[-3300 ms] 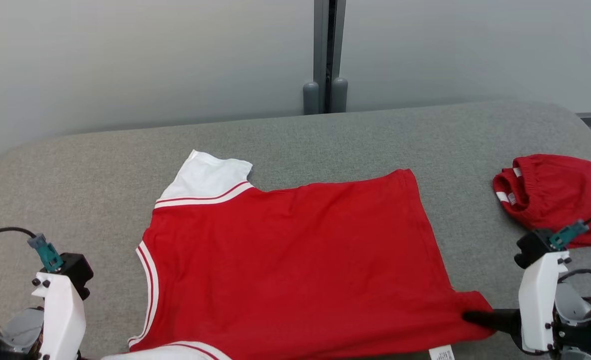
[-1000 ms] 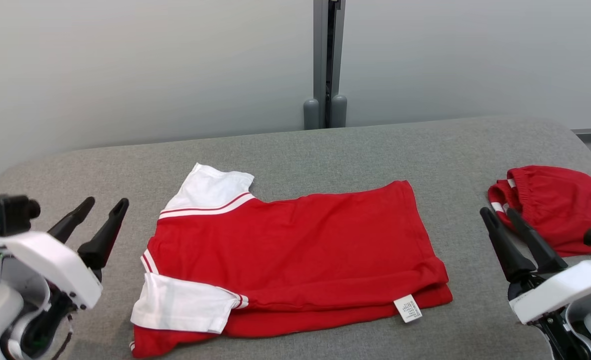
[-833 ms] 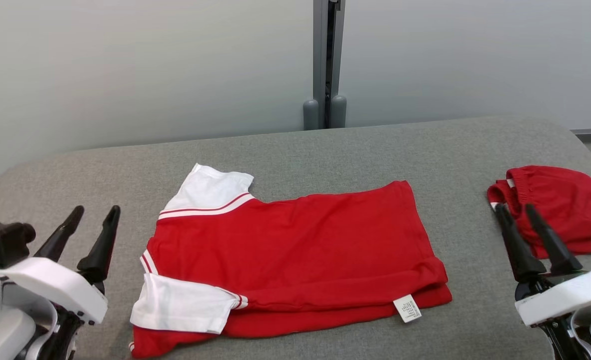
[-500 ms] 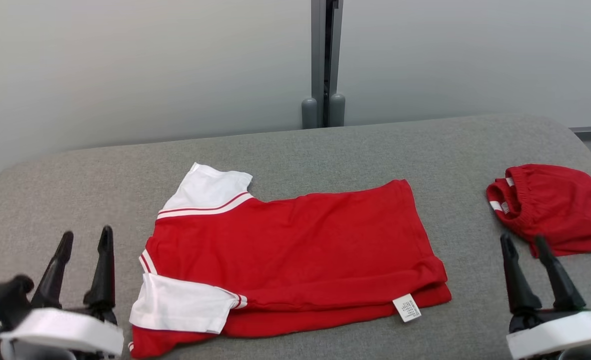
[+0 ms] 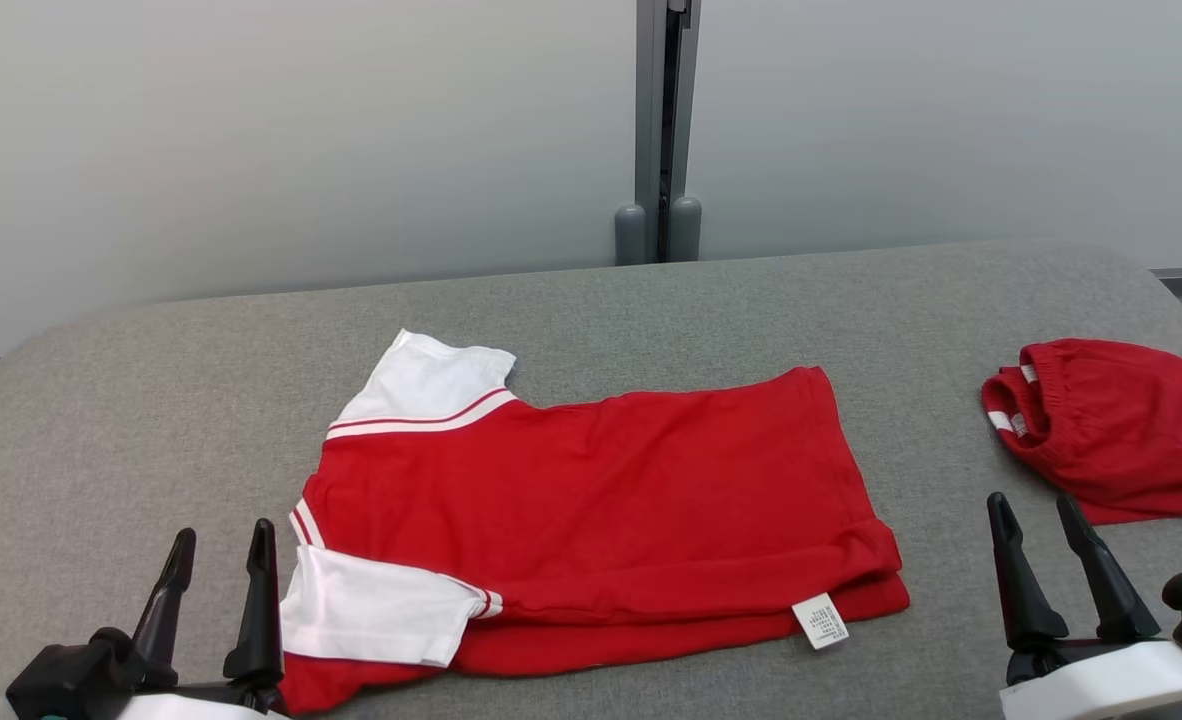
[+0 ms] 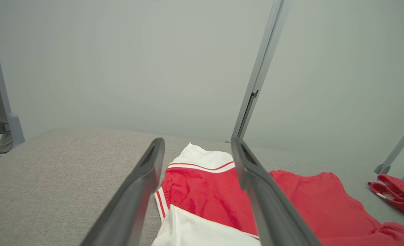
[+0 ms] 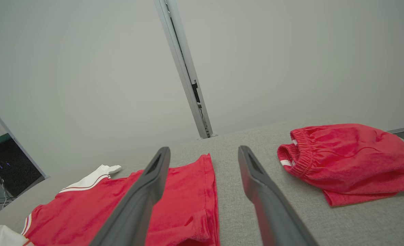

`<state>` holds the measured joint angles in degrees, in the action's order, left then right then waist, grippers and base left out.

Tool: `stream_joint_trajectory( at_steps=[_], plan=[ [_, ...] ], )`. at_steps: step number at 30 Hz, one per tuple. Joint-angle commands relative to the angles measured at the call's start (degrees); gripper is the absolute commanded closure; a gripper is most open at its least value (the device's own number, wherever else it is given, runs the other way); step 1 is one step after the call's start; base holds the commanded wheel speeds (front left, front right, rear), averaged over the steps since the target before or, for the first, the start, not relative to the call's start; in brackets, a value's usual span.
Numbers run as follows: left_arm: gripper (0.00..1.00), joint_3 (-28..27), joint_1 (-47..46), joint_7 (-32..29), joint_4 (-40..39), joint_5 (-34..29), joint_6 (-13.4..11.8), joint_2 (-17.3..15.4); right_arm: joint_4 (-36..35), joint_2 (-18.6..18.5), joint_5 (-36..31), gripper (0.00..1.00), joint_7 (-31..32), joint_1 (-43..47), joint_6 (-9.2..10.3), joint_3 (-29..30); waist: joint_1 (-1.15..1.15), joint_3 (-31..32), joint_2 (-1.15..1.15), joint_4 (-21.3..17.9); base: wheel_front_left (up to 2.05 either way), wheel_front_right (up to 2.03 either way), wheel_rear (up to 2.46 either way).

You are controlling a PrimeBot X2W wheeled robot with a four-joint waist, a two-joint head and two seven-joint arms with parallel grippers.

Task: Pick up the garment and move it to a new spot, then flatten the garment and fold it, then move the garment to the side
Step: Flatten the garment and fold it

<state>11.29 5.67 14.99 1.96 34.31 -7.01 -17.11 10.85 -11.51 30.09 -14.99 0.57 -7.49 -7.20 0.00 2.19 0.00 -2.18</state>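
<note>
The garment [image 5: 601,510] is a red shirt with white sleeves, lying on the grey table with its near edge folded over and one white sleeve [image 5: 371,620] on top. It also shows in the left wrist view [image 6: 202,191] and the right wrist view [image 7: 174,201]. My left gripper [image 5: 221,545] stands open at the lower left, just left of the shirt's near sleeve, holding nothing. At the lower right my right gripper [image 5: 1034,512] is open and empty, clear of the shirt's hem. Each wrist view shows its own open gripper: left [image 6: 197,145], right [image 7: 203,153].
Red shorts [image 5: 1111,425] lie bunched at the table's right edge, just beyond my right gripper, seen also in the right wrist view [image 7: 345,157]. A pale partition wall with a grey post [image 5: 659,130] stands behind the table [image 5: 151,400].
The near half of the shirt was folded over since the oldest frame and both grippers let go. In the last second both grippers drew back toward the near edge, still open.
</note>
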Motion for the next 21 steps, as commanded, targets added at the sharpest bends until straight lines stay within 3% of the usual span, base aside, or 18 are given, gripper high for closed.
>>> stream_joint_trajectory(
  at_steps=[1,12,21],
  plan=[
    [0.00,-1.03,0.80,0.24,0.32,-1.07,0.74,0.50,-0.19,-0.51,-0.59,0.00,-0.26,-0.22,-0.01,0.36,0.00,0.05,0.00,-0.01,0.00,0.00,0.00],
    [0.00,-4.69,2.00,0.18,4.38,-5.64,3.04,3.29,2.28,-1.07,-3.64,0.00,-0.16,-0.86,-0.01,-0.71,0.00,0.43,0.00,0.19,0.00,0.00,0.00],
    [0.00,-1.84,0.38,-9.20,11.31,-4.30,3.24,2.37,13.06,-0.33,-5.97,0.00,8.47,-5.36,-0.01,-4.67,0.00,-0.36,0.00,0.74,0.00,0.00,0.00]
  ],
)
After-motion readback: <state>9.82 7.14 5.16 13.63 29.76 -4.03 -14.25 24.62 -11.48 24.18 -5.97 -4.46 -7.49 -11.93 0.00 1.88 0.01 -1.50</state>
